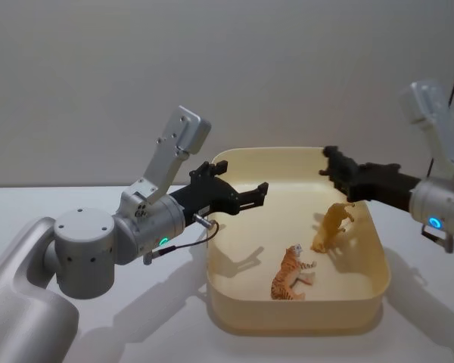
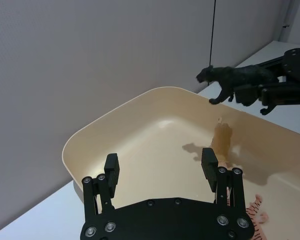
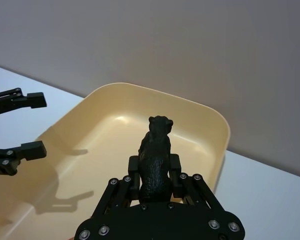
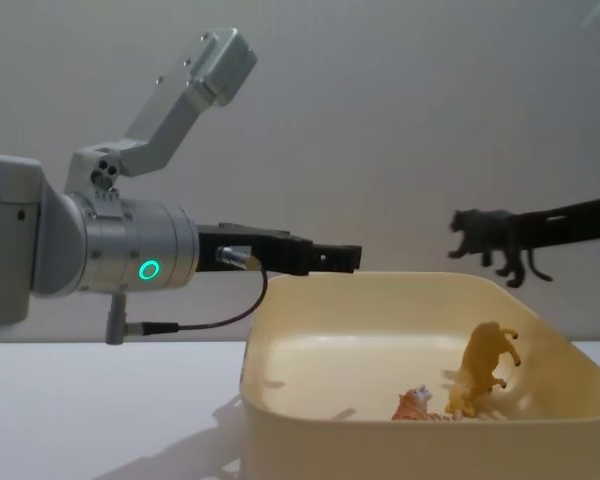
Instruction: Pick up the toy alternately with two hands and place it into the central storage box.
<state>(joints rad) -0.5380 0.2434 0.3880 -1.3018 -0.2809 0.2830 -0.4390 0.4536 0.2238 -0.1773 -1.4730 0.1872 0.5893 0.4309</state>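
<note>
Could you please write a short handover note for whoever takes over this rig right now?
Right gripper: shut on the black panther toy, held in the air above the storage box, over its far right side.
Left gripper: open, holding nothing, over the box's left rim.
Done: a tiger toy lies on its side and a yellow lion toy is tipped over in the box.
Left: release the panther into the box; no other toys are visible on the table.
</note>
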